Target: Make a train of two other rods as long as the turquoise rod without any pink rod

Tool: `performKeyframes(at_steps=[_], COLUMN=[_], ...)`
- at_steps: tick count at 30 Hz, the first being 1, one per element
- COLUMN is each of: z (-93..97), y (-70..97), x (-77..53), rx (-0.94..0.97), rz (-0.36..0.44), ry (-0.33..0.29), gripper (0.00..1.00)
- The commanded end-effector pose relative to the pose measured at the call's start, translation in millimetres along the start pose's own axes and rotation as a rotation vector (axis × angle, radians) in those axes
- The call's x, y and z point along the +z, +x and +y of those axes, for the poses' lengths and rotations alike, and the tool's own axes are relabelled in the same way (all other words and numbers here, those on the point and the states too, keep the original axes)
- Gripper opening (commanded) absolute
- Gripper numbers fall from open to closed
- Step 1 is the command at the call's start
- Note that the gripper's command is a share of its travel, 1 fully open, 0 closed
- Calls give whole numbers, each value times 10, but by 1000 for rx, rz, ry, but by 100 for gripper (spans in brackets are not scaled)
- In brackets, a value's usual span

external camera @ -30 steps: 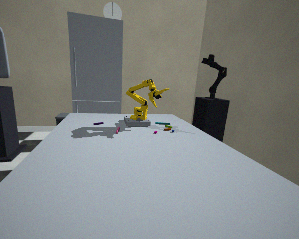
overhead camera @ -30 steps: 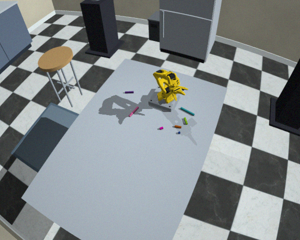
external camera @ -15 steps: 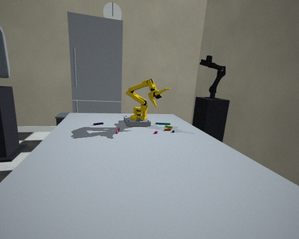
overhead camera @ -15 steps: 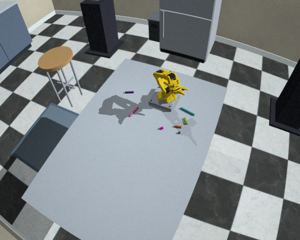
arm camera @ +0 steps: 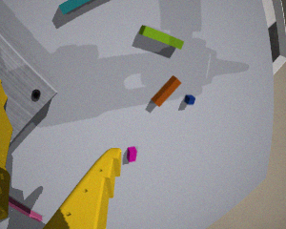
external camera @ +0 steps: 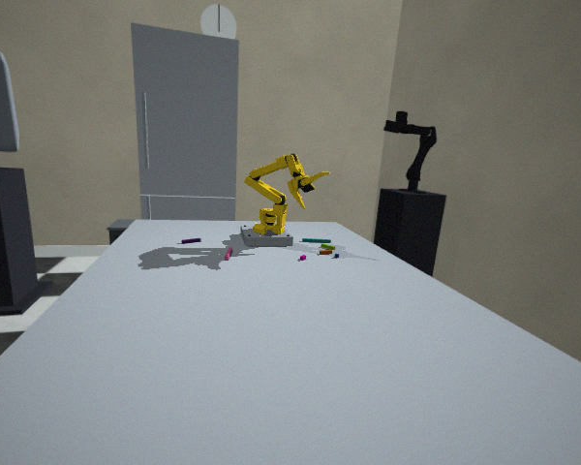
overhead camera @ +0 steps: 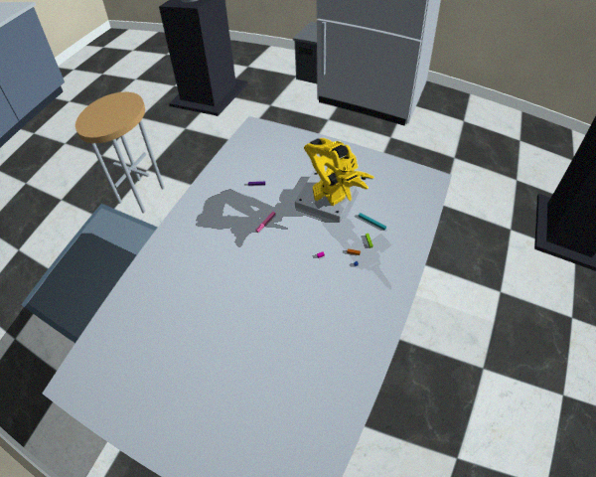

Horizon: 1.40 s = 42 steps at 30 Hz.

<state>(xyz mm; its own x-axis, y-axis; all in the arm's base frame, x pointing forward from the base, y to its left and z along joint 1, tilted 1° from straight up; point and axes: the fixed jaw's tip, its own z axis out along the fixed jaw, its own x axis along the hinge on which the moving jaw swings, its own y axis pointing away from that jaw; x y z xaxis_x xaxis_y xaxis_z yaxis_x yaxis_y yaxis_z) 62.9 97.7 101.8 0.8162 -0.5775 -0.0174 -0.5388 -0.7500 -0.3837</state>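
Observation:
The turquoise rod [overhead camera: 372, 221] lies flat to the right of the arm's base, and it also shows in the wrist view [arm camera: 73, 6]. The lime rod [overhead camera: 369, 239] [arm camera: 161, 37], the orange rod [overhead camera: 353, 251] [arm camera: 166, 91], the small blue rod [overhead camera: 355, 263] [arm camera: 190, 99] and the magenta rod [overhead camera: 319, 253] [arm camera: 132, 154] lie apart from each other in front of the base. The purple rod [overhead camera: 256, 182] lies alone to the left. A pink rod [overhead camera: 265, 221] lies left of the base. My gripper [external camera: 311, 191] is open and empty, raised high above the rods on the right.
The arm's grey base plate [overhead camera: 317, 207] stands mid-table at the far end. The table's right edge [overhead camera: 416, 287] runs close to the rods. A stool [overhead camera: 110, 116], a fridge [overhead camera: 370, 51] and dark pedestals stand on the floor around the table.

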Motion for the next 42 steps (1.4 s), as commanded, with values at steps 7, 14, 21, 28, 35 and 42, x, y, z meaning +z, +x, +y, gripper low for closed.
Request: performKeyframes(at_steps=[7,14,21,28,35,42], z=[36,36,36,36,36,36], y=[11,11,11,11,29,100], x=[17,17,17,17,17,16], rx=[0,0,0,0,14,72], rz=[3,3,3,3,9,32], ry=[-18,-18,-18,-18,-18,-17], gripper=[100,100,100,100,100,100])
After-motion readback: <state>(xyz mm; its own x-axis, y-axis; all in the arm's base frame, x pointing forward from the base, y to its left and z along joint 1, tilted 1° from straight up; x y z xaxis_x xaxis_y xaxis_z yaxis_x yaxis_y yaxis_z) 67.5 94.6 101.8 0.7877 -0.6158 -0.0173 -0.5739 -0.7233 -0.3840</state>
